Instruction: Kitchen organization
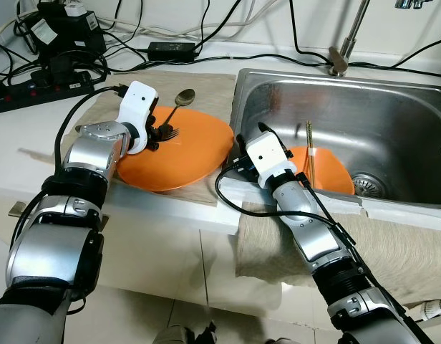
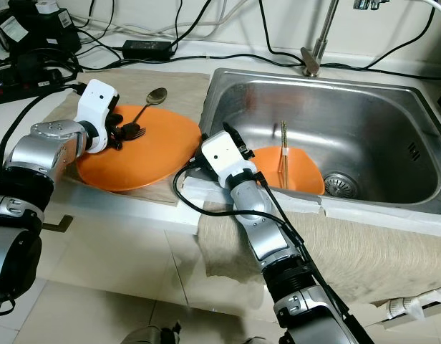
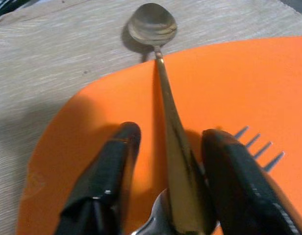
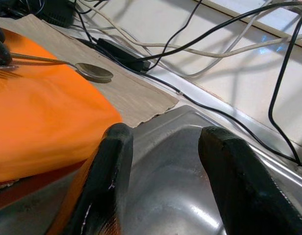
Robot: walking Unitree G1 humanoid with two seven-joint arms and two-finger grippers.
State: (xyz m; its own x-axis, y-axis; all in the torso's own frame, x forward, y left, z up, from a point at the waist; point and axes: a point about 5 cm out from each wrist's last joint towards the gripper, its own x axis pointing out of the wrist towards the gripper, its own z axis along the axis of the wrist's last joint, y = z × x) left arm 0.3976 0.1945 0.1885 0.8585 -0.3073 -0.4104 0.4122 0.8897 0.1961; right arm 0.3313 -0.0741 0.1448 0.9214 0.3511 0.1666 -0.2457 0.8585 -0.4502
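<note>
A black power strip, a power adapter and tangled cables lie at the back of the counter.

White counter, its front edge running across the view. Steel sink set into it, drain at the basin's right. Chrome tap rising behind the sink rim. Beige woven mat on the counter left of the sink; a similar cloth draped over the front edge. Black power strip, power adapter and tangled black and white cables along the white back wall. Pale tiled floor below.
</note>
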